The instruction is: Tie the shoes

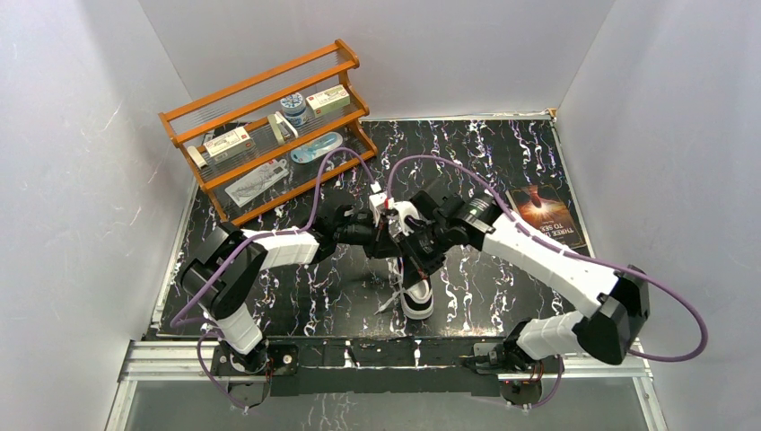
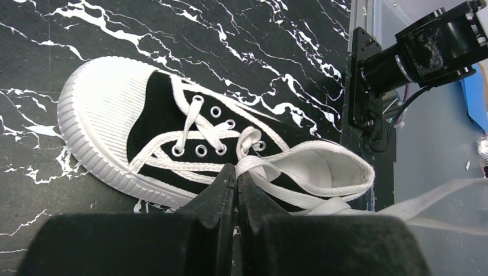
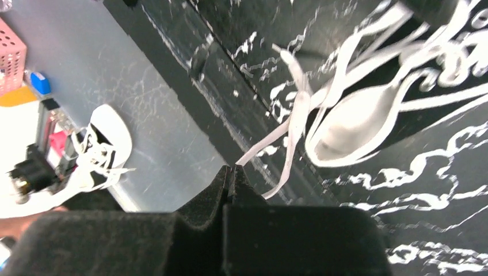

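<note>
- left fingers (image 2: pixel 236 172) are pressed together with no gap, pinching a white lace strand (image 2: pixel 262 165) just beside the top eyelets.
- right fingers (image 3: pixel 231 174) are closed as tightly, nipping a lace end (image 3: pixel 296 112) that runs slack toward the shoe's opening.
- the black canvas sneaker (image 1: pixel 417 301) sits sole-down on the marbled black worktop (image 1: pixel 502 162), between the arms, with its heel toward the near edge and its white toe cap (image 2: pixel 92 109) away.
- both wrists meet over its front half.
- a wooden rack (image 1: pixel 269 117) stands far left.
- a book (image 1: pixel 547 215) lies right.
</note>
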You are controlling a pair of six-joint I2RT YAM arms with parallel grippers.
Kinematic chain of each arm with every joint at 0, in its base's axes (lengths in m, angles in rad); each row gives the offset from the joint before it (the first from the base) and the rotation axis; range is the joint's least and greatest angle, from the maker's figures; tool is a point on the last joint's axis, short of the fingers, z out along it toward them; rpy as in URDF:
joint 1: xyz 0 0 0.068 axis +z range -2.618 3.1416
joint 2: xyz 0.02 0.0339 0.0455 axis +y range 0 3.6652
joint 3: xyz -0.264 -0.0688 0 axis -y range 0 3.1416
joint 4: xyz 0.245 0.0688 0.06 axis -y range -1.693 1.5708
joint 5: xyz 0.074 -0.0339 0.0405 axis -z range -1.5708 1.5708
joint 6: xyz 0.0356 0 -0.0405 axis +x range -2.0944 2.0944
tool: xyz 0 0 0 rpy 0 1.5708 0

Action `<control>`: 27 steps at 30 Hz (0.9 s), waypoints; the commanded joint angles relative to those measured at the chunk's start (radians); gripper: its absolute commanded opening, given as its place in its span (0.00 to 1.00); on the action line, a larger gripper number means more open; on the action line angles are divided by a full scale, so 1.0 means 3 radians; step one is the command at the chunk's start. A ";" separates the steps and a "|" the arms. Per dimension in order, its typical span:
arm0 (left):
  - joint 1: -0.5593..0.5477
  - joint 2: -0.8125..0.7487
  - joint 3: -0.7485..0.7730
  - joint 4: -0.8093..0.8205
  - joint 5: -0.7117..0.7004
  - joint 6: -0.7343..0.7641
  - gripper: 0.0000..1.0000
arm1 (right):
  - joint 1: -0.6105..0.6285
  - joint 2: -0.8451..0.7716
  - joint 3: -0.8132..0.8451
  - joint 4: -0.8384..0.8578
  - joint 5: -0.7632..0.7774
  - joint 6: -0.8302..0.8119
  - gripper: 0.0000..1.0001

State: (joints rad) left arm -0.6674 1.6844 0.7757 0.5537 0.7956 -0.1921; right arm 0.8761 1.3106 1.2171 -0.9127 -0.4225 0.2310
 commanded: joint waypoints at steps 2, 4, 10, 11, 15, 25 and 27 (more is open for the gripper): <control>-0.0039 -0.0272 -0.0029 0.0100 0.0007 -0.0094 0.00 | -0.0050 0.0302 0.0357 -0.0409 -0.0447 0.0184 0.00; -0.0039 -0.0280 -0.0039 0.0097 -0.0002 -0.0099 0.00 | -0.0158 0.0331 0.0341 -0.0058 -0.0990 0.0126 0.00; -0.0040 -0.0253 0.0016 -0.0063 -0.0210 0.0031 0.00 | -0.0472 0.0639 0.0191 0.0631 -0.2895 0.0137 0.00; -0.0040 -0.0236 0.0032 -0.0063 -0.0218 0.0045 0.00 | -0.0487 0.0705 0.0203 0.0643 -0.3046 0.0092 0.00; -0.0041 -0.0144 0.0092 -0.0037 -0.0152 0.0039 0.00 | -0.0488 0.0937 0.0397 0.0609 -0.2634 0.0033 0.00; -0.0041 -0.0148 0.0139 -0.0145 -0.0240 0.0159 0.00 | -0.0452 0.0577 0.0592 -0.0768 -0.0467 0.0014 0.00; -0.0038 -0.0138 0.0148 -0.0149 -0.0228 0.0160 0.00 | -0.0452 0.0376 0.0440 -0.0900 -0.0083 0.0173 0.00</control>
State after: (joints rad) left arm -0.6804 1.6646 0.7822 0.4923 0.7147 -0.1699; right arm 0.7406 1.5723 1.4220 -1.0054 -0.6907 0.1905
